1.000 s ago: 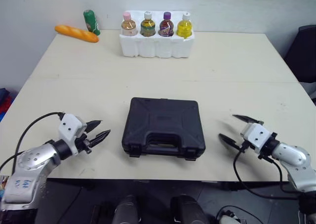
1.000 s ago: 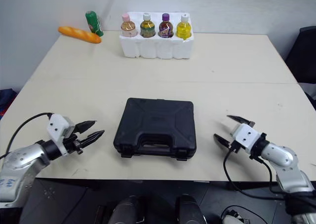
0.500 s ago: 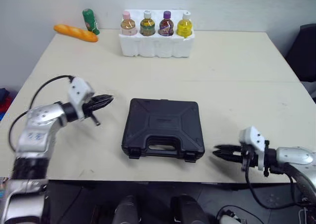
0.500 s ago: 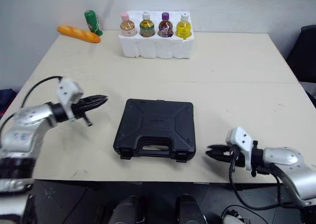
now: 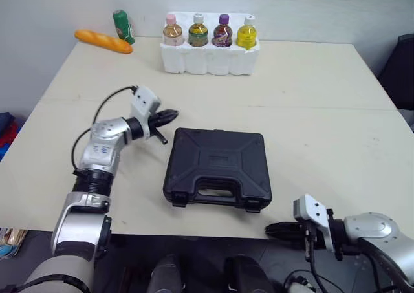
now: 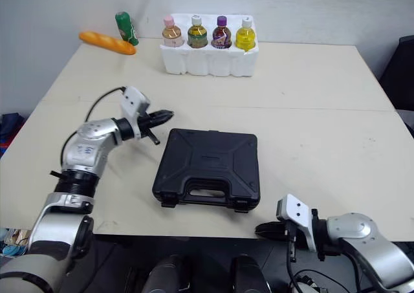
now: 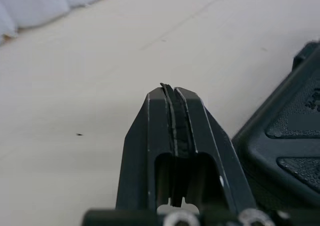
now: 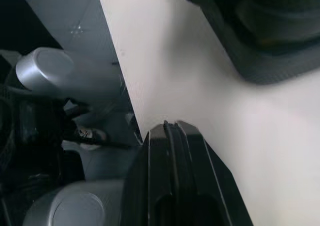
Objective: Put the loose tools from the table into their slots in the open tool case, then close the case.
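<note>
The black tool case (image 5: 217,167) lies in the middle of the table with its lid down and its handle toward me. My left gripper (image 5: 173,114) is shut with nothing in it, its tips just off the case's far left corner. In the left wrist view the shut fingertips (image 7: 172,94) hover over bare table, with the case corner (image 7: 287,146) beside them. My right gripper (image 5: 269,229) is shut and empty, low at the table's front edge, past the case's near right corner. In the right wrist view its fingertips (image 8: 170,131) lie against the table edge, below the case (image 8: 270,36).
A white foam tray (image 5: 208,59) holding several bottles stands at the back. A baguette (image 5: 103,42) and a green can (image 5: 121,26) lie at the back left. A dark chair (image 5: 400,63) stands off the table's right side.
My left gripper shut and swung from the front left up to the case's far left corner. My right gripper shut and dropped back to the table's front edge.
</note>
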`<act>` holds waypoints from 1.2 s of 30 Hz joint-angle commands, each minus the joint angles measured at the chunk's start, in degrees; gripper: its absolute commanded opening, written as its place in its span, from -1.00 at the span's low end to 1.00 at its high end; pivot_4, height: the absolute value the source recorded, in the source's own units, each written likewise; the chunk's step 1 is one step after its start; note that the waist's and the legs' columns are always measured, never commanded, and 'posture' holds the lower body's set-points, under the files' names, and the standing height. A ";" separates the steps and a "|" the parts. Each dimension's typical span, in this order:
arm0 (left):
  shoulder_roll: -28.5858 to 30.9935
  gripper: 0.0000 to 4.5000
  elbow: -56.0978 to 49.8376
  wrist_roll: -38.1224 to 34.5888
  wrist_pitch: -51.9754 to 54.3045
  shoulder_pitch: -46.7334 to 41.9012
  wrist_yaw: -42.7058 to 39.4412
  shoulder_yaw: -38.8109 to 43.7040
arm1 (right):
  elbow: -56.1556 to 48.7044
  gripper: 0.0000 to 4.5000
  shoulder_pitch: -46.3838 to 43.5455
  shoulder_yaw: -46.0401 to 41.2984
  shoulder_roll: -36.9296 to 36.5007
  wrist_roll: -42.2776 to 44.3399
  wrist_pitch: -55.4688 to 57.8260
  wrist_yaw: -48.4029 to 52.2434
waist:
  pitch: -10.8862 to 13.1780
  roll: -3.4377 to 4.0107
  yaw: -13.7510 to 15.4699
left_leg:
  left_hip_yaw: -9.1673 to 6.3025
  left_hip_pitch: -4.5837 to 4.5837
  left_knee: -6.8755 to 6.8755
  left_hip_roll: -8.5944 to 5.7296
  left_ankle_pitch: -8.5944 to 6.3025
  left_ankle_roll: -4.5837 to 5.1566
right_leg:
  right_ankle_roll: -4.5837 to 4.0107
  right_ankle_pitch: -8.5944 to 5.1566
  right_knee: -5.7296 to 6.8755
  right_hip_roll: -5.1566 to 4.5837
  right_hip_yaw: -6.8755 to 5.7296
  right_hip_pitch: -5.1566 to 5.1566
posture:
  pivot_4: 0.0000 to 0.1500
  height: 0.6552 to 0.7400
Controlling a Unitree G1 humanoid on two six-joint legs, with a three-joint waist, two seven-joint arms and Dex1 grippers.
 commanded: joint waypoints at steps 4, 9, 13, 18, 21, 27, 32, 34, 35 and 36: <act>-3.06 -1.00 7.45 2.93 -11.19 -5.83 -2.89 -1.42 | 2.34 -0.99 -3.53 1.36 -0.62 -3.40 -0.97 2.42 | 0.00 0.00 0.01 | -0.03 -0.07 0.03 0.02 -0.04 0.00 | 0.00 0.00 0.00 -0.01 -0.03 -0.02 | 1.00 1.00; -2.95 -1.00 12.31 2.14 -11.52 -7.25 -6.64 -0.03 | 6.54 -0.99 -8.40 1.06 2.26 -5.57 -2.64 0.30 | -0.01 -0.01 -0.08 | -0.03 -0.07 0.12 0.02 -0.05 0.03 | 0.02 0.01 0.02 -0.01 -0.04 -0.01 | 1.00 1.00; -2.10 -1.00 9.34 0.52 -11.09 -4.40 -11.57 0.85 | 9.18 -0.99 -8.93 -0.02 2.88 -7.41 -4.69 -0.61 | -0.01 -0.01 -0.32 | -0.01 -0.08 0.11 0.05 -0.06 0.03 | 0.02 0.01 0.04 0.02 -0.03 -0.03 | 1.00 1.00; 1.35 -1.00 -0.65 -0.95 -7.58 4.04 -16.17 0.95 | 12.76 -0.99 -9.18 -3.24 2.93 -8.55 -6.93 -3.53 | -0.02 -0.01 -0.48 | 0.00 0.03 0.12 0.08 -0.07 0.01 | 0.01 0.01 0.10 -0.02 0.01 0.03 | 1.00 1.00; 3.73 -1.00 -7.14 -1.43 -4.54 8.27 -17.22 0.73 | 15.42 -0.99 -10.11 -4.54 3.15 -9.65 -9.40 -4.95 | -0.02 -0.01 -0.21 | 0.00 0.06 0.16 0.00 -0.06 0.07 | 0.02 0.01 0.15 -0.17 0.01 0.08 | 1.00 1.00; 5.34 -1.00 -17.27 -3.95 0.13 13.95 -17.40 2.19 | 19.30 -0.99 -11.18 -5.38 2.86 -11.25 -11.81 -5.35 | -0.02 0.00 -0.01 | -0.04 -0.02 0.16 -0.04 -0.09 0.14 | 0.03 0.02 0.13 -0.36 -0.03 0.05 | 1.00 1.00; 5.27 -1.00 -24.28 -8.07 5.03 16.50 -15.01 5.78 | 19.59 -0.99 -10.68 -6.63 2.33 -11.26 -11.22 -5.65 | -0.02 0.00 -0.10 | -0.04 -0.03 0.15 -0.03 -0.10 0.14 | 0.03 0.02 0.13 -0.42 -0.01 0.06 | 1.00 1.00; 2.74 -1.00 -28.48 -10.95 9.87 16.21 -8.52 8.99 | 19.14 -0.99 -9.91 -7.40 1.68 -12.05 -8.09 -7.58 | -0.02 0.00 -0.06 | -0.04 -0.03 0.16 -0.03 -0.10 0.14 | 0.03 0.02 0.13 -0.42 -0.02 0.06 | 1.00 1.00; 1.78 -1.00 -30.31 -11.72 12.27 16.18 -5.90 9.78 | 18.71 -0.99 -9.51 -7.75 1.47 -11.75 -6.74 -7.86 | -0.02 0.00 -0.01 | -0.09 -0.03 0.16 -0.02 -0.10 0.14 | 0.03 0.02 0.13 -0.48 0.01 0.09 | 1.00 1.00; 1.46 -1.00 -31.29 -10.84 13.48 16.56 -4.43 9.15 | 18.31 -0.99 -9.29 -8.05 1.51 -11.47 -5.30 -8.38 | -0.02 -0.01 0.00 | -0.12 -0.03 0.17 -0.03 -0.10 0.15 | 0.05 0.03 0.13 -0.51 0.03 0.12 | 1.00 1.00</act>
